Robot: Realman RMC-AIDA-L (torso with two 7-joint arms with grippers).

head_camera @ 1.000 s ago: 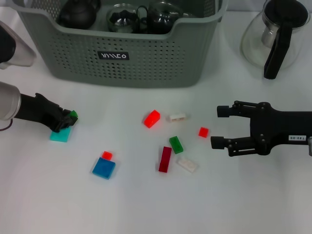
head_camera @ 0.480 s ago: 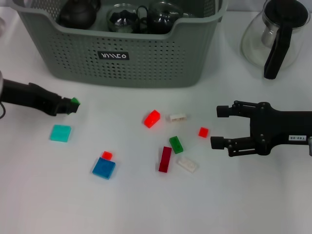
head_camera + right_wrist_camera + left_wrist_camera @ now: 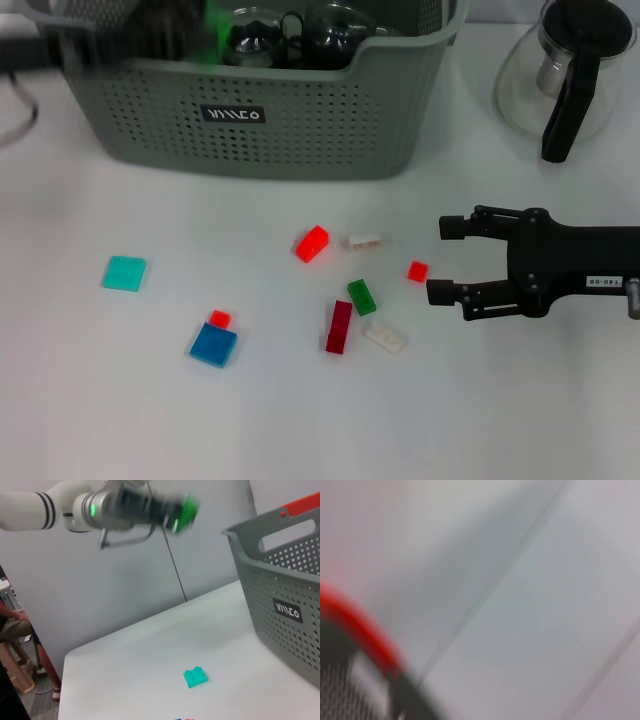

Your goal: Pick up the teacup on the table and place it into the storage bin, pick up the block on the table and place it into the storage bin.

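Carrying a small green block [image 3: 189, 507] to the storage bin [image 3: 280, 120]: that's the step in hand, left arm doing it. Left gripper [image 3: 170, 25] is above the bin's left end near the desk's far-left corner, motion-blurred in the head view. The right wrist view shows it clearer: jaws closed on the green block, held high in the air beside the bin's rim. The left wrist view is all blur, nothing usable.

Bin sits at the desk's far edge, left of centre, with dark teaware already inside; no teacup visible out on the desk, so I judge that half done.

Next move, as I read it: get the block squarely over the bin opening, then open the jaws and drop it. Watch the rim and the glassware inside.

Remaining blocks on the desk, left to right:
- teal block [image 3: 124, 273] toward the left edge
- blue block [image 3: 213, 344] with a small red one [image 3: 220, 318] touching its far side
- red wedge block [image 3: 311, 243], white block [image 3: 364, 241], dark red bar [image 3: 339, 327], green brick [image 3: 361, 297], another white block [image 3: 384, 337], all mid-desk
- small red cube [image 3: 417, 270] just beside the right gripper's tips

Right gripper [image 3: 445, 260] hovers low toward the right edge, jaws open, holding nothing. Glass teapot [image 3: 565, 70] stands at the far-right corner, clear of everything.
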